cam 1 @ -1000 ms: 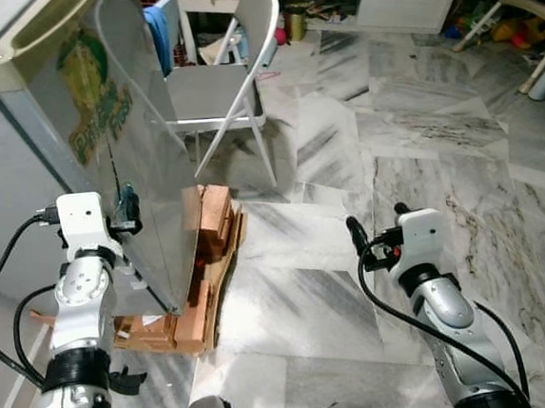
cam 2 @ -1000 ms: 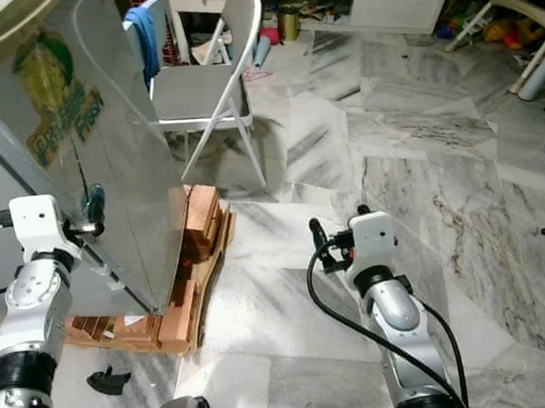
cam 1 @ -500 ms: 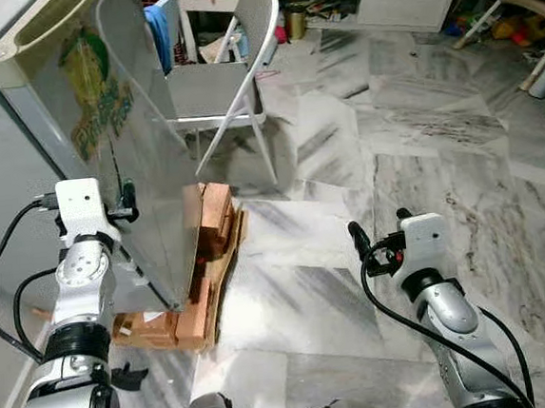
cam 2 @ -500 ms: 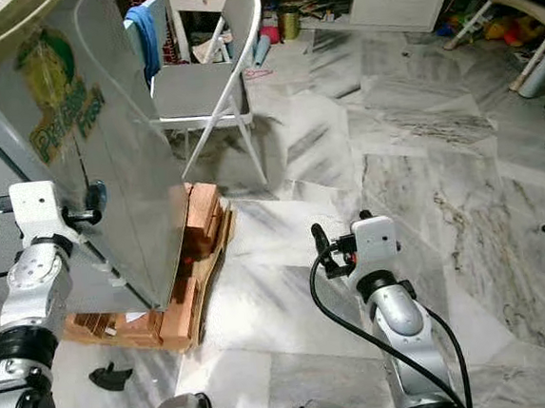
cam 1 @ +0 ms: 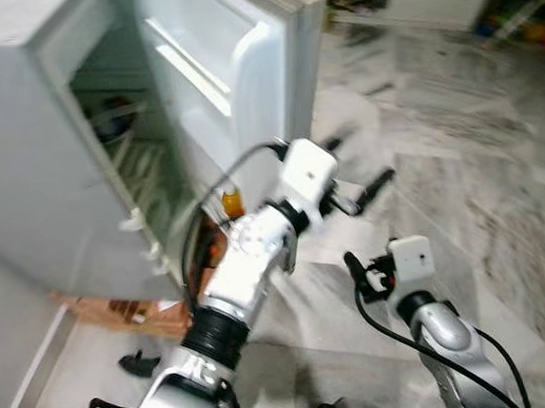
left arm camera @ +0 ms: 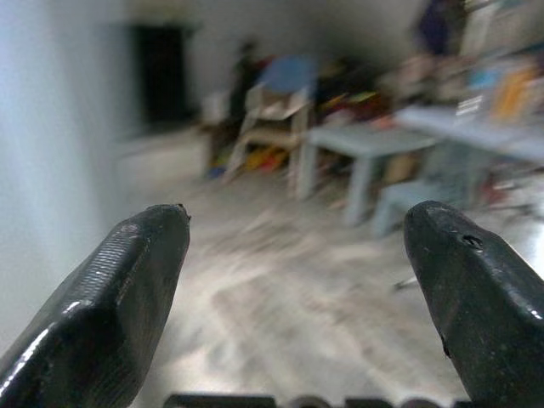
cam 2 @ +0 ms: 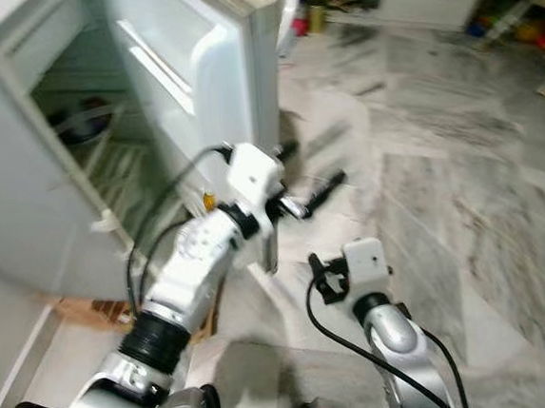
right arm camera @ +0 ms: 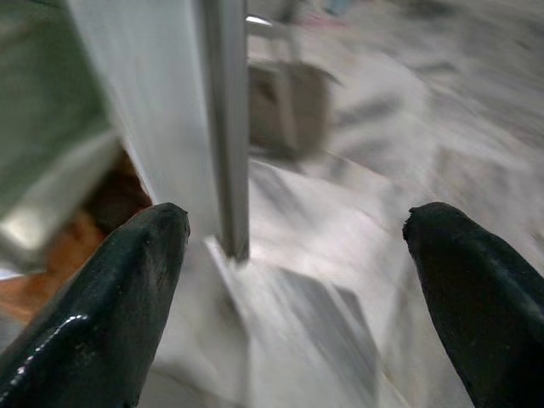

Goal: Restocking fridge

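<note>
The white fridge [cam 1: 24, 197] stands at the left with its door [cam 1: 241, 63] swung wide, the moulded inner shelves facing me. Inside are wire shelves and a dark bowl [cam 1: 111, 123]. A small orange item [cam 1: 231, 203] sits low by the door's foot. My left gripper [cam 1: 355, 168] reaches out past the door's free edge, open and holding nothing; in the left wrist view its fingers [left arm camera: 127, 289] frame a blurred room. My right gripper [cam 1: 360, 271] hangs low over the marble floor, open and empty, and faces the door's lower edge [right arm camera: 225, 127].
The fridge rests on a wooden pallet [cam 1: 120, 313]. A black object [cam 1: 138, 364] lies on the floor beside it. Grey marble floor [cam 1: 480, 176] stretches to the right, with a low white cabinet [cam 1: 417, 0] at the back. The head views are blurred.
The fridge door has swung from nearly shut to wide open. My left arm has swept right, along with the door. The camera has shifted too.
</note>
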You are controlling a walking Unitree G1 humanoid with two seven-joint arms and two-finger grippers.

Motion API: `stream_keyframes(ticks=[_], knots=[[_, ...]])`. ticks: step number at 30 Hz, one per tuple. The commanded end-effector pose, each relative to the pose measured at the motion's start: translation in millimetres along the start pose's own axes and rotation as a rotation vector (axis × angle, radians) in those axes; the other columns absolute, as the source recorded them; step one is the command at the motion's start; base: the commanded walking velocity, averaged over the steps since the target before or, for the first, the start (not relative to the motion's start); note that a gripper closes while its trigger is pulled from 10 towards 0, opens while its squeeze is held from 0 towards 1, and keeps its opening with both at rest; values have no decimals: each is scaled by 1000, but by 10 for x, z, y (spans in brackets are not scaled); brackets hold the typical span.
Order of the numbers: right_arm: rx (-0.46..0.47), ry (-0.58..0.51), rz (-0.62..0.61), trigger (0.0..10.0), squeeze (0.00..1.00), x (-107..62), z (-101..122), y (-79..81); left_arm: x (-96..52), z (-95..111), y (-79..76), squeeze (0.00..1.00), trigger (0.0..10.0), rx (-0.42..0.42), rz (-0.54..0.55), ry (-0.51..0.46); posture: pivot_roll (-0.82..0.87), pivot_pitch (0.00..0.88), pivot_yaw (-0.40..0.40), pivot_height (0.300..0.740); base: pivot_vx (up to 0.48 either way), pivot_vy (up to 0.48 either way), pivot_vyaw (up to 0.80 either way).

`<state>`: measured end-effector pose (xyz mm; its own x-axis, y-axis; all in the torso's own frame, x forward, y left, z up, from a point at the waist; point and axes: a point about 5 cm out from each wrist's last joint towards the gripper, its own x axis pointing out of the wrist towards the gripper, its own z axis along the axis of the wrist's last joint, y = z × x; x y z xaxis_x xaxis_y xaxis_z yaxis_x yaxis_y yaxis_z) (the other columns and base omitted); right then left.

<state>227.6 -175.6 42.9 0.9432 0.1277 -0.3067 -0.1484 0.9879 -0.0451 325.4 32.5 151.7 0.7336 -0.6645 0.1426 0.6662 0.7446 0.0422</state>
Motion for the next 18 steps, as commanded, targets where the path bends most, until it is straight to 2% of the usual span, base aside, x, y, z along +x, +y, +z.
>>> stream_keyframes(ticks=[1,2,6,7,8,9,11,14,15,18], knots=[[7,-24,3,10000,0,13,69,12,-130,-83,176,0,10000,-1,81,38,7,107,-23,740,0,0,0],[13,-27,14,10000,0,21,72,25,-281,-120,308,0,10000,23,124,68,15,109,-23,740,0,0,0],[16,-38,25,10000,0,54,95,49,-530,-199,439,0,10000,36,172,106,26,112,-23,740,0,0,0],[29,-59,15,10000,0,77,137,52,-667,-244,486,0,10000,33,206,121,33,115,-22,740,0,0,0],[40,-70,7,10000,0,87,160,49,-731,-264,504,0,10000,32,224,128,36,115,-22,740,0,0,0],[40,-70,7,10000,0,87,160,49,-731,-264,504,0,10000,32,224,128,36,115,-22,740,0,0,0],[44,-76,10,10000,0,105,183,61,-864,-309,531,0,10000,26,257,143,42,117,-22,740,0,-338,-241],[45,-79,16,10000,0,136,196,81,-1115,-390,557,0,10000,39,319,183,49,117,-26,740,0,-428,-800],[45,-79,16,10000,0,136,196,81,-1115,-390,557,0,10000,39,319,183,49,117,-26,740,0,-424,-800],[42,-82,20,10000,0,162,204,81,-1259,-424,567,0,10000,48,362,214,53,117,-25,740,167,-410,-585]])
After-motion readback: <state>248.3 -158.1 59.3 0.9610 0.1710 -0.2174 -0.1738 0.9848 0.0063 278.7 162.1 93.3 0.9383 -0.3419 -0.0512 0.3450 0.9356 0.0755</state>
